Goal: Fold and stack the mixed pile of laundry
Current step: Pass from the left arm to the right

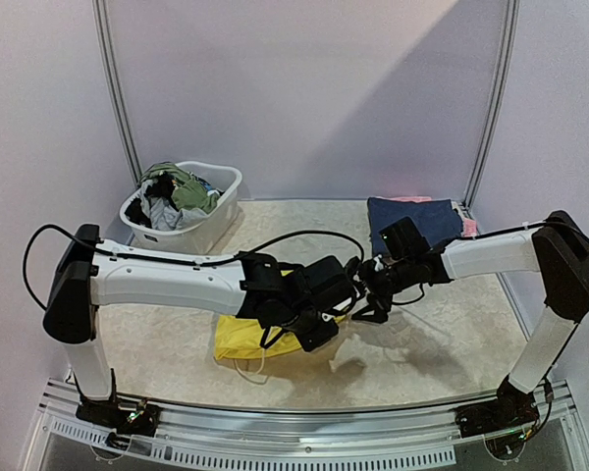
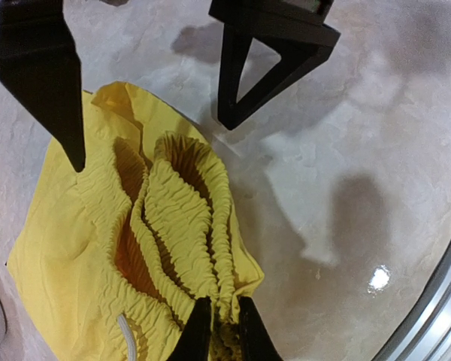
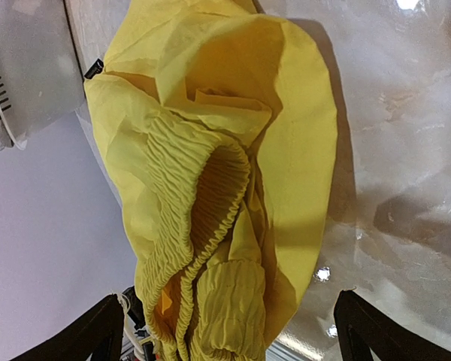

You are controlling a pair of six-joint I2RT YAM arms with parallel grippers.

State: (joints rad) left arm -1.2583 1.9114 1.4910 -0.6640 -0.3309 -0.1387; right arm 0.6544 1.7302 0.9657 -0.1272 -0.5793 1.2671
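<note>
A bright yellow garment (image 1: 238, 340) with a gathered elastic waistband lies bunched on the table, partly lifted. In the left wrist view my left gripper (image 2: 224, 307) is shut on its waistband (image 2: 188, 203), and a white drawstring (image 2: 128, 335) shows beside it. My right gripper (image 3: 229, 297) is open wide, with the yellow garment (image 3: 286, 135) hanging between its spread fingers. Its fingers (image 2: 49, 83) straddle the garment's far edge in the left wrist view. Both grippers meet mid-table, the left gripper (image 1: 314, 326) just left of the right gripper (image 1: 365, 302). More of the mixed laundry pile (image 1: 177, 191), green and grey, fills the tub.
A white plastic tub (image 1: 226, 182) stands at the back left. A folded navy piece (image 1: 412, 218) over something pink lies at the back right. The table's metal front rail (image 1: 304, 437) runs along the near edge.
</note>
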